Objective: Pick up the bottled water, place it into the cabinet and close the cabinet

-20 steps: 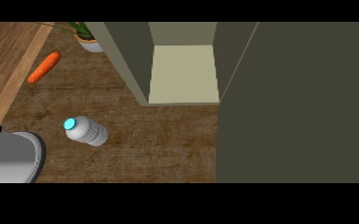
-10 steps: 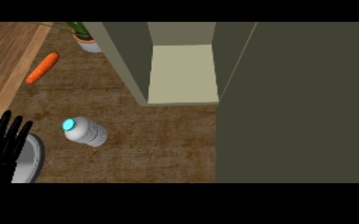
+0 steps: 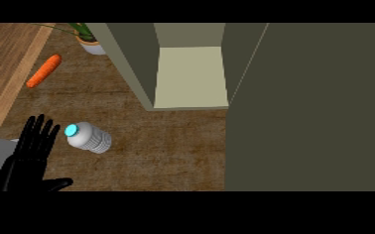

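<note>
The step in hand, as I judge it, is the grasp of the bottled water (image 3: 89,138), and nothing is held yet. The left hand (image 3: 28,163) shows low and to the left of the cabinet (image 3: 132,64), with its fingers (image 3: 38,131) straight and spread, pointing up in the view, and the thumb out to the side; it is released, not clenched. The right hand does not show.

To do this step well, the hand should come at the bottle's clear body from the side and not at the blue cap (image 3: 72,130), so that fingers and thumb can curl round the widest part. It should close only when the body sits between thumb and fingers, because a round bottle can roll away from a push.

The bottle is on the brown counter (image 3: 168,148), in front of the cabinet and to the left of its open compartment (image 3: 189,77). It is just beside the fingertips, on their right, cap end nearest them, apart from them. Whether it stands or lies I cannot tell.
</note>
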Tool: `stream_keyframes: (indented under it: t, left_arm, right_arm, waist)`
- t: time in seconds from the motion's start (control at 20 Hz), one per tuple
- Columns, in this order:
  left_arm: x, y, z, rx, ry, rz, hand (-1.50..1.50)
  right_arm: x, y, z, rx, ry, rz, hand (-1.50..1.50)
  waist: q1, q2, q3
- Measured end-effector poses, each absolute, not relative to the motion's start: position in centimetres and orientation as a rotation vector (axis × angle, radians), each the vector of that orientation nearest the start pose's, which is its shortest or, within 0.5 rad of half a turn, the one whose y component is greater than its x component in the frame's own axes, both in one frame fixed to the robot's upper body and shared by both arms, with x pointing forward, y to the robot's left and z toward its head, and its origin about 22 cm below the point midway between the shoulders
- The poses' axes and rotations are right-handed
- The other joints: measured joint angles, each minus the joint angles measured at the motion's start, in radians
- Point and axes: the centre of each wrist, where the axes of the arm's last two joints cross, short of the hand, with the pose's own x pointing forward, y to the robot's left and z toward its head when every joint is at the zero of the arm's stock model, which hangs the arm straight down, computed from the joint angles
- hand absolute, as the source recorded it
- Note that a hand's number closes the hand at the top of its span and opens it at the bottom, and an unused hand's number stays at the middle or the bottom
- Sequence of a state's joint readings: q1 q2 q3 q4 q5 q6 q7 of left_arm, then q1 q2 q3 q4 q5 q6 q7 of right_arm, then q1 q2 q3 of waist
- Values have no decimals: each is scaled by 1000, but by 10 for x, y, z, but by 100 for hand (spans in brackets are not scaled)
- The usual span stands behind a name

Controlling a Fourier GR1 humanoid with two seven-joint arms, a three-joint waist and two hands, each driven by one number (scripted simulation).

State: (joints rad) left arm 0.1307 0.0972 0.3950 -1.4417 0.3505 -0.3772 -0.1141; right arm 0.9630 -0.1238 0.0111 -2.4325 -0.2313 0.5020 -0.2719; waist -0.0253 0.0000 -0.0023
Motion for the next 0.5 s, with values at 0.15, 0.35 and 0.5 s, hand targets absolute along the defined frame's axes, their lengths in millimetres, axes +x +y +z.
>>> stream_keyframes:
  t: [0.15,0.35,0.5]
  left_arm:
    - [188,352,-60,-113,-1567,310,-150]
    - [196,345,-84,-111,-1566,327,-150]
    - [206,345,-96,-97,-1562,330,-150]
  right_arm:
    - [27,-277,99,214,-1820,170,-150]
    - [21,-279,99,207,-1815,171,-150]
    - [18,-281,98,208,-1818,177,-150]
  waist:
    - [0,0,0]
    - [-1,1,0]
    - [-1,1,0]
